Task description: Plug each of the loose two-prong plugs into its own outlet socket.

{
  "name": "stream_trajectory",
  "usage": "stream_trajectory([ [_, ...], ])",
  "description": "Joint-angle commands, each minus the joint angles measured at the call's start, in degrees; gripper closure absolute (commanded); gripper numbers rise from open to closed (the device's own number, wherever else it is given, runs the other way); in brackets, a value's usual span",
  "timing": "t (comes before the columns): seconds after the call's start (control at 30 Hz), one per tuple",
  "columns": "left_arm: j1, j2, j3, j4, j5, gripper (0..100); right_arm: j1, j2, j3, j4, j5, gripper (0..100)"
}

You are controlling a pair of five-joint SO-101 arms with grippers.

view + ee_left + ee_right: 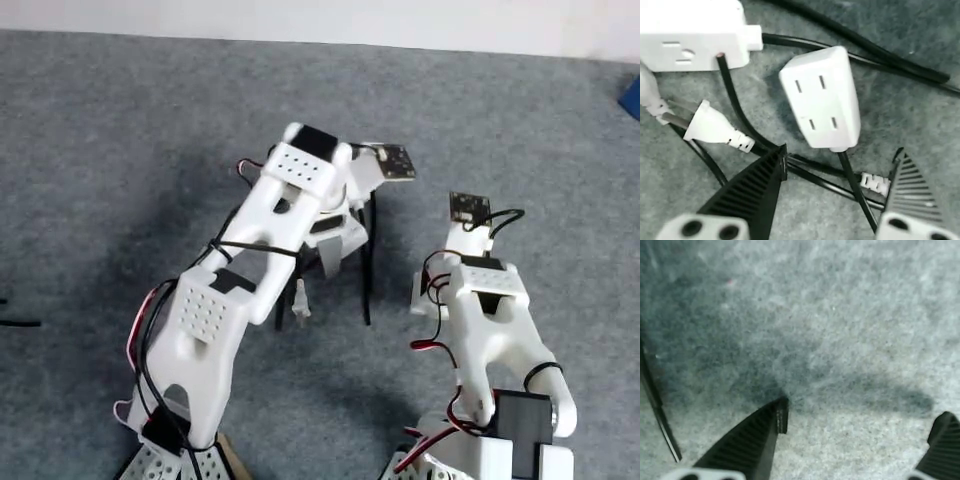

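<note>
A white outlet socket block (820,97) with two pairs of slots lies on the grey carpet, on a black cord. My left gripper (841,152) hangs open just above its cord end, holding nothing. A loose white two-prong plug (710,125) lies beside it, its prongs pointing toward a second white outlet (690,32). From above, another plug (299,305) shows under the left arm (290,190). My right gripper (863,415) is open over bare carpet, apart from the plugs.
Black cords (865,42) cross the carpet around the outlets, and one (367,270) runs between the two arms. Another black cord (655,410) lies near the right gripper. A blue object (632,95) sits at the far right edge.
</note>
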Motion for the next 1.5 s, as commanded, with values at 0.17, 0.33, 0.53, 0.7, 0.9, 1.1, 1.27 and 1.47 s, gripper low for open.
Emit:
stream_trajectory([
  [0.17, 1.63, -1.63, -0.57, -6.33, 0.88, 66, -0.48, 0.13, -0.13, -1.63, -0.26, 57.7],
  [0.33, 1.71, 4.53, -0.57, -11.08, 0.88, 66, -0.48, 0.13, -0.13, -1.63, -0.26, 57.7],
  [0.53, 1.71, 5.58, -0.66, -11.69, 0.53, 80, -0.48, 0.13, -0.13, -1.63, -0.26, 57.7],
  [0.7, 1.98, 5.58, -4.09, -10.02, 0.62, 97, -0.48, 0.13, -0.13, -1.63, -0.26, 57.7],
  [0.9, 1.45, 5.58, -16.57, 5.10, 0.62, 99, -0.48, -0.13, -0.13, -1.27, -0.26, 57.7],
  [1.1, 2.95, 4.26, -17.27, 9.14, 4.04, 99, 2.42, -1.27, -3.74, 9.63, 0.35, 57.7],
  [1.27, 10.42, -2.77, 0.92, 9.14, 4.13, 99, 14.20, -7.34, -6.90, 15.87, 8.35, 59.8],
  [1.47, 21.23, -19.21, 17.63, 9.05, 8.53, 99, 21.05, -13.32, -1.63, 15.69, 16.97, 77.8],
])
